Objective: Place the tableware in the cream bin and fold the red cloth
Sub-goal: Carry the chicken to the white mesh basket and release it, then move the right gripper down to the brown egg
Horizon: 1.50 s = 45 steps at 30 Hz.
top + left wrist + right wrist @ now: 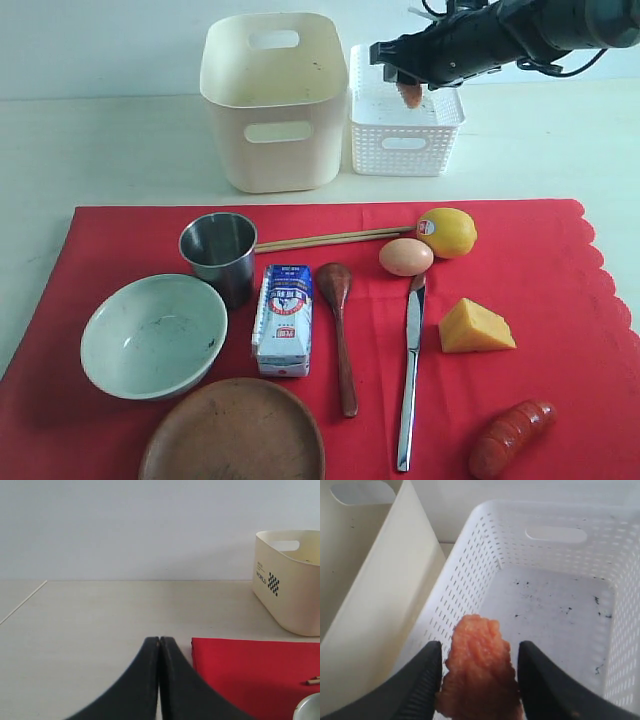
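The red cloth (pixel 560 290) lies spread flat and carries a steel cup (pixel 218 250), a pale bowl (pixel 153 335), a brown plate (pixel 232 435), a wooden spoon (pixel 338 320), chopsticks (pixel 330 238) and a knife (pixel 410 370). The cream bin (pixel 272 100) stands behind the cloth with nothing showing inside it. My right gripper (pixel 405 78) hangs over the white lattice basket (pixel 405 140), half open around an orange food piece (pixel 480 680). My left gripper (pixel 160 640) is shut and holds nothing. It hovers over bare table beside a corner of the cloth (pixel 250 670), out of the exterior view.
On the cloth also lie a milk carton (pixel 283 320), a lemon (pixel 447 232), an egg (pixel 405 257), a cheese wedge (pixel 474 327) and a red sausage-like piece (pixel 510 437). The lattice basket (pixel 545 605) stands right beside the cream bin (pixel 370 605).
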Available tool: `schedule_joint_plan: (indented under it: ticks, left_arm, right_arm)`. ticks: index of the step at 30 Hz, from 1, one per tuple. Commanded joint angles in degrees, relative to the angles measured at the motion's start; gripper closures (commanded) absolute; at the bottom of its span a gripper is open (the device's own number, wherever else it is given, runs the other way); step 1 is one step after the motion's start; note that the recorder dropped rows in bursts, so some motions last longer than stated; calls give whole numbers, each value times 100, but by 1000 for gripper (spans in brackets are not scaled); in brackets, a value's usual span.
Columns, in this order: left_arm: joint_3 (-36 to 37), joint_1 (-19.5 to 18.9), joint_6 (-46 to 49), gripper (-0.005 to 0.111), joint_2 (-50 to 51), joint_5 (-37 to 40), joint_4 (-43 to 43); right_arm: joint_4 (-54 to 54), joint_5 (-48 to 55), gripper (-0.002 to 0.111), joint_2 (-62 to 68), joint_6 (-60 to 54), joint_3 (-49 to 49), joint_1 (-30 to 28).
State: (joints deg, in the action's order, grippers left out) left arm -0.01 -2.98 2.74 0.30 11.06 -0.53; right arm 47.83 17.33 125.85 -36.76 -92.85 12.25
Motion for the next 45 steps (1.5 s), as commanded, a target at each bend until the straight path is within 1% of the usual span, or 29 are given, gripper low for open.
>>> schedule_joint_plan:
  ticks: [1,4,6,8,12,15,18,19,23,25,28,33,38,42,45]
  left_arm:
    - [1,40,3,104,-30,2,-58]
    - [1,40,3,104,-30,2,-58]
    - [1,40,3,104,-30,2,-58]
    - [1,40,3,104,-30,2,-58]
    - [1,40,3,104,-30,2,-58]
    - [1,40,3,104,-30,2,-58]
    - [1,40,3,104,-30,2,-58]
    - [1,40,3,104,-30,2,-58]
    - [1,40,3,104,-30,2,-58]
    - [1,40,3,104,-30,2,-58]
    - [1,40,3,104,-30,2,-58]
    - [1,40,3,104,-30,2,-58]
    - [1,40,3,104,-30,2,-58]
    - [1,40,3,104,-30,2,-58]
    - [1,40,3,104,-30,2,-58]
  right_arm:
    - [-30,-143,41,-18,-67,-80,11]
    - [-30,-88,26,-18,-67,-80,11]
    - [-19,1,21,-18,-67,-80,11]
    - [-6,137,20,-53,-54,-80,11]
    - [-27,138,24,-265,-54,-80,0]
    - [-86,335,33,-527,-54,-80,0]
    - [-477,730,50,-853,-54,-80,0]
    - [-592,958,59,-994,-54,-80,0]
    - [-918,1674,87,-1414,403,-70,0]
    - [-1067,1977,98,-1638,557,-70,13]
    - [-1099,2444,108,-1947,638,-7,112]
    - [-1326,2505,108,-2493,653,533,504]
    - [-1774,2257,108,-2885,1106,1400,1028]
    - [-2461,1984,108,-3040,1607,2081,1467]
    - [-2891,1960,108,-3068,1923,2525,1637]
